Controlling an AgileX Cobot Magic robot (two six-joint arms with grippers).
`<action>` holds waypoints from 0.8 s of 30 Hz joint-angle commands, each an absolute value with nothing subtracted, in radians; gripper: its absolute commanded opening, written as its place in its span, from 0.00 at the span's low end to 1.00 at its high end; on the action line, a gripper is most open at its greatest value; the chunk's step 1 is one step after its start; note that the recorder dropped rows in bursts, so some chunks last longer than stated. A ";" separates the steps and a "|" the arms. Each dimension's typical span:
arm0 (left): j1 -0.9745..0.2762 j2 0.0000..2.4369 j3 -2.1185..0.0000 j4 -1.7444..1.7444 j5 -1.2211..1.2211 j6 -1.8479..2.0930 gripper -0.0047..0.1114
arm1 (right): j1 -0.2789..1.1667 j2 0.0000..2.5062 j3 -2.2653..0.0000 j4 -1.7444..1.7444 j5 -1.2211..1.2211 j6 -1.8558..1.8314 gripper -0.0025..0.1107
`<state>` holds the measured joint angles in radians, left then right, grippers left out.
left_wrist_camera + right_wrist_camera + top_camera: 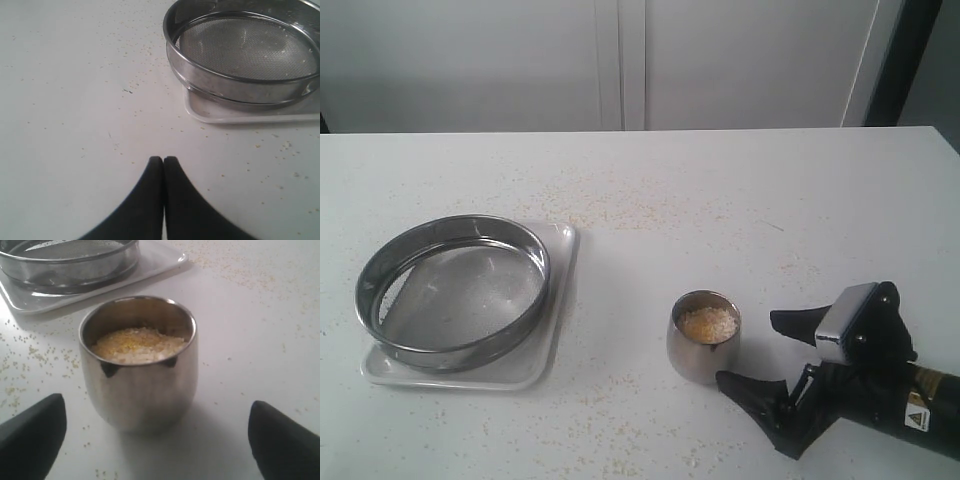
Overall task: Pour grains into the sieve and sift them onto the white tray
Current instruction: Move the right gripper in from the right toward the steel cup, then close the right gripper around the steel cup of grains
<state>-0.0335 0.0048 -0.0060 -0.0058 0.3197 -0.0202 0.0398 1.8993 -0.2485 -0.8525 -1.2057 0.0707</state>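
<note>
The grains (707, 322) sit in an upright steel cup (704, 345), mouth up. Just right of it the right gripper (748, 348) gapes wide, empty. Well left, the sieve (460, 355) lies flat on the white tray (560, 290). The left gripper (163, 160) has its fingers pressed together, empty.

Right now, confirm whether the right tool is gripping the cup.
No: the right tool stands open, not touching the cup.

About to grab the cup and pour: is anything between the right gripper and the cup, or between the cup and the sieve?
Nothing visible. The open right gripper faces the cup of grains directly, and only table with stray specks lies between the cup and the sieve on the white tray.
</note>
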 commanded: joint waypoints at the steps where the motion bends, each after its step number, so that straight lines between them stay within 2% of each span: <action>1: -0.032 0.000 0.000 -0.015 0.333 -0.022 0.04 | 0.039 1.961 -0.280 -0.876 -1.221 0.077 0.83; 24: -0.032 0.000 0.000 -0.015 0.333 -0.022 0.04 | 0.203 2.016 -0.470 -0.905 -1.221 0.084 0.83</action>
